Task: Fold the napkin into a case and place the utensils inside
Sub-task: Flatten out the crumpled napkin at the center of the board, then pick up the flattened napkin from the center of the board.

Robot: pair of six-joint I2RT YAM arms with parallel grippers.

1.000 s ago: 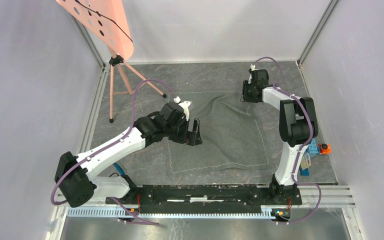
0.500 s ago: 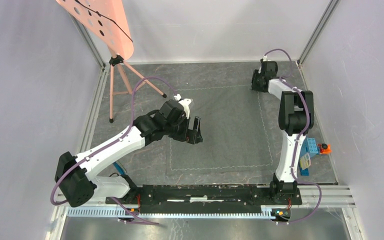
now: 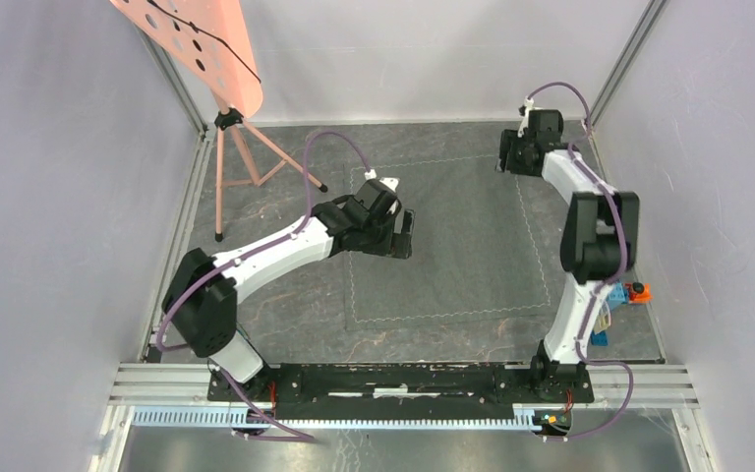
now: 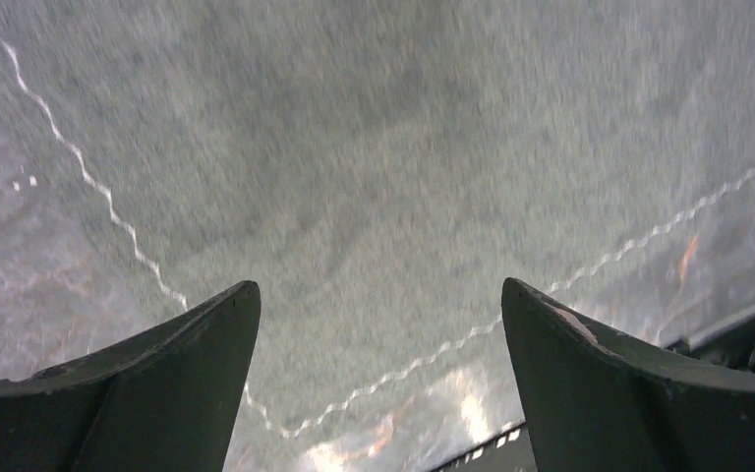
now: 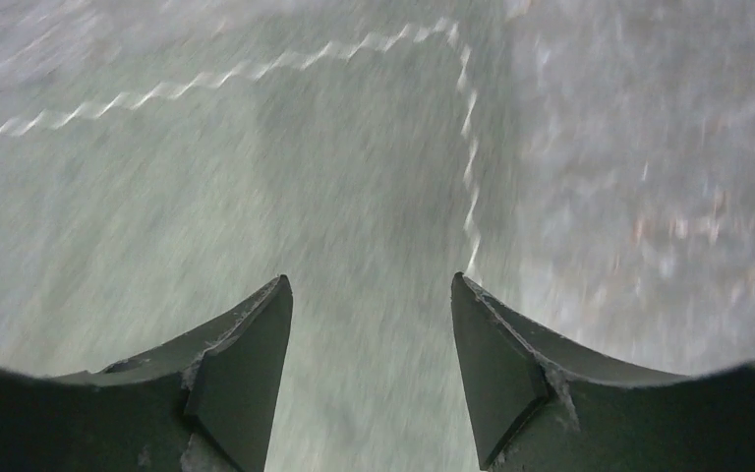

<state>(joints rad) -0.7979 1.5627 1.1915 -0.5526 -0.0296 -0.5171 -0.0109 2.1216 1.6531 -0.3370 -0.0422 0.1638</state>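
The napkin [image 3: 447, 241] lies spread flat on the slate floor, a dark grey square with a pale stitched hem. My left gripper [image 3: 405, 233] hovers open over its left half. In the left wrist view its jaws [image 4: 378, 287] stand wide apart above bare cloth [image 4: 374, 167] near a hem corner. My right gripper [image 3: 504, 160] is at the napkin's far right corner. It is open [image 5: 369, 279] with only cloth [image 5: 256, 177] below, and the hem corner lies just ahead. Small blue and pale pieces peek out beside the right arm, mostly hidden.
A pink perforated stand on a tripod [image 3: 224, 123] occupies the far left corner. A chunky blue block with an orange part [image 3: 627, 292] sits at the right wall. Metal frame posts and grey walls enclose the floor, and a rail [image 3: 403, 379] runs along the near edge.
The right gripper carried the napkin's far right corner outward, flattening the creased cloth, then opened and let it go. The left arm swung right and farther in, still open.
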